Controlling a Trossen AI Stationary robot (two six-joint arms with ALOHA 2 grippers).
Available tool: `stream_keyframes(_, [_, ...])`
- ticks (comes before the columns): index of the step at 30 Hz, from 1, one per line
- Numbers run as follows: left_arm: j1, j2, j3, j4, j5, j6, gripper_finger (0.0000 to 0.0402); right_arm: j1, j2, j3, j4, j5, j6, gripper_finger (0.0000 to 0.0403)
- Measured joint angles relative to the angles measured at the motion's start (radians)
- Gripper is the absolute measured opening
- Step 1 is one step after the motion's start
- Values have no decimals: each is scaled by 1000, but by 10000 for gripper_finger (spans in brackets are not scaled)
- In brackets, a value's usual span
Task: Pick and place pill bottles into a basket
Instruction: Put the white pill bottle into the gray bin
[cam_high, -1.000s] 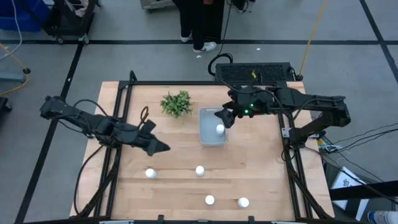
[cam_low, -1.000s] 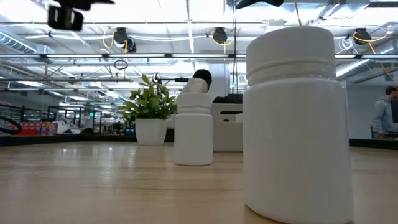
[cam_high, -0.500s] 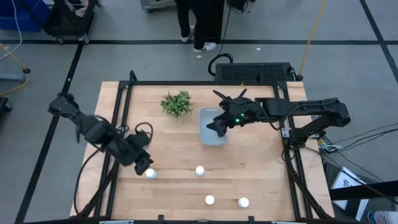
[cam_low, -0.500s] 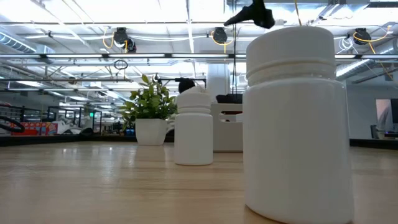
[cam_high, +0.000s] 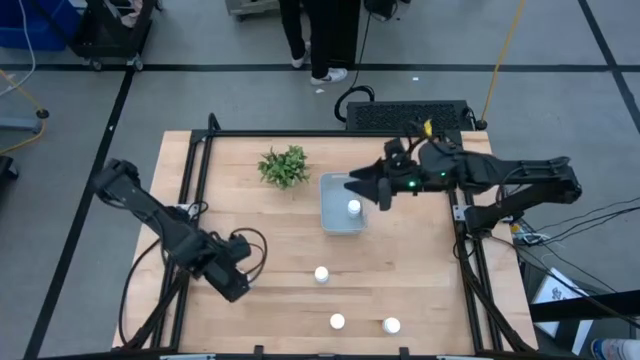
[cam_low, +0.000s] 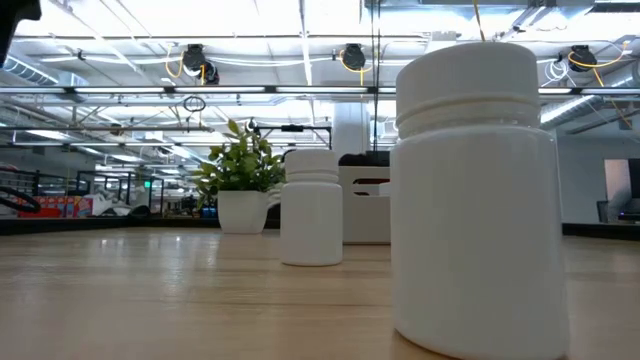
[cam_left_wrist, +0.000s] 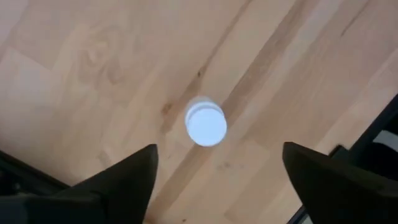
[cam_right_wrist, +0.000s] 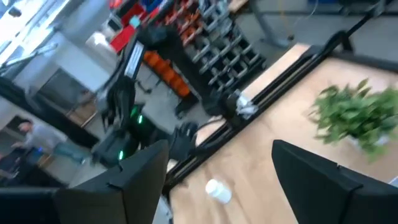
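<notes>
Pill bottle (cam_left_wrist: 206, 126): your left pincer (cam_left_wrist: 214, 177) is hanging wide-spread directly above it, jaws straddling it for a grasp, while your right pincer (cam_high: 362, 186) is waiting agape over the basket (cam_high: 340, 226).

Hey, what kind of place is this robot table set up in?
Probably a robotics lab or workshop in a big industrial hall: exposed ceiling pipes with cable reels, an equipment rack of gear, and a wooden table in a black frame on bare concrete.

Left tool (cam_high: 236, 283) low, front-left, fingers spread; right tool (cam_high: 362, 186) raised, fingers spread.
</notes>
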Motion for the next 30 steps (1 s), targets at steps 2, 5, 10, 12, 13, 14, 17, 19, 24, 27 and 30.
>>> stream_keyframes(2, [2, 18, 0, 0, 15, 1, 367, 2, -17, 0, -2, 23, -11, 281])
stream_keyframes(5, [3, 37, 0, 1, 30, -11, 375, 3, -30, 0, 3, 27, -11, 281])
stream_keyframes(10, [2, 51, 0, 11, 16, -2, 371, 3, -29, 0, 4, 27, 18, 281])
stream_keyframes(12, [3, 58, 0, 9, 4, -1, 366, 4, -29, 0, 11, 23, 31, 281])
stream_keyframes(13, [4, 64, -2, 11, 3, 7, 364, 7, -28, 0, 17, 21, 35, 281])
stream_keyframes(14, [4, 68, -9, 16, 3, 10, 361, 11, -27, 0, 21, 18, 38, 281])
stream_keyframes(17, [4, 71, -51, 57, 19, 4, 356, 24, -26, 0, 62, 15, 25, 281])
stream_keyframes(19, [4, 70, -85, 102, 39, -12, 354, 33, -28, 0, 77, 26, 17, 281])
stream_keyframes(24, [-7, 70, -125, 159, 56, -26, 354, 40, -30, 0, 78, 27, 12, 281])
stream_keyframes(27, [-7, 70, -147, 166, 59, -36, 354, 42, -30, 0, 79, 30, 12, 281])
stream_keyframes(30, [-7, 70, -168, 166, 58, -41, 354, 42, -30, 0, 79, 31, 16, 281])
